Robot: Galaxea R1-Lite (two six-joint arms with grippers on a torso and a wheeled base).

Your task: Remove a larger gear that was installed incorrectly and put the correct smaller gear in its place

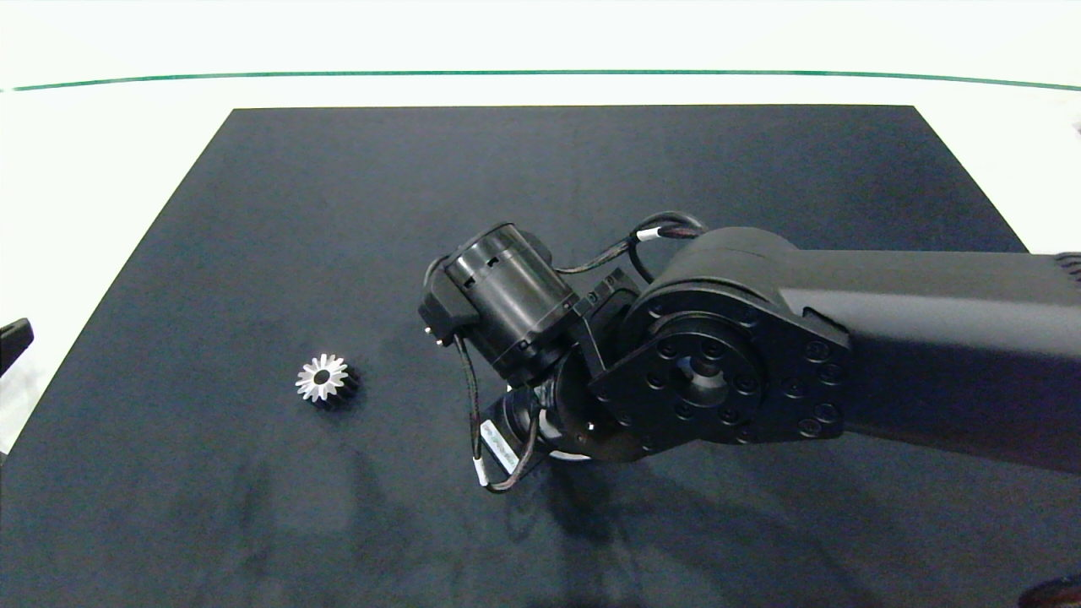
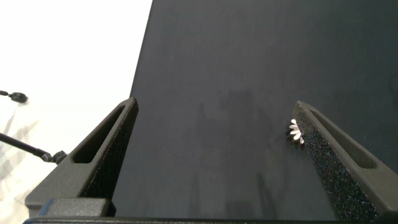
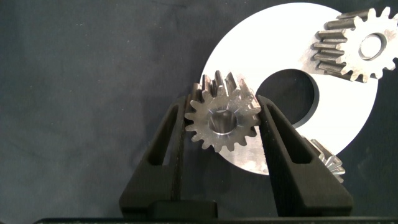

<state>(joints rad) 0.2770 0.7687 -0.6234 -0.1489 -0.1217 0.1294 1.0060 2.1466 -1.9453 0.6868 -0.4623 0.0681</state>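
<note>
Larger gear (image 3: pixel 222 121): clamped flat-side-up between the two fingers of the right gripper (image 3: pixel 222 106), pads pressing on its teeth from opposite sides. It sits over the rim of a white disc (image 3: pixel 261 37), just beside the disc's round centre hole. You hold it level, probably so its bore can slide straight off whatever seat the disc offers; no shaft is visible.

Second short-toothed gear (image 3: pixel 357 46) rests on the far part of the disc. Third toothed part (image 3: pixel 326 162) peeks out at the disc's edge, mostly hidden.

Smaller gear (image 1: pixel 328 382) lies alone on the dark mat (image 1: pixel 253 211), left half, toward the near edge, well apart from the right arm. Judged still waiting to be installed.

Left gripper (image 2: pixel 214 102): fingers wide apart, nothing between them, hovering by the mat's left edge, idle.

Next, by my judgement: lift the gear away from the disc, set it aside.
</note>
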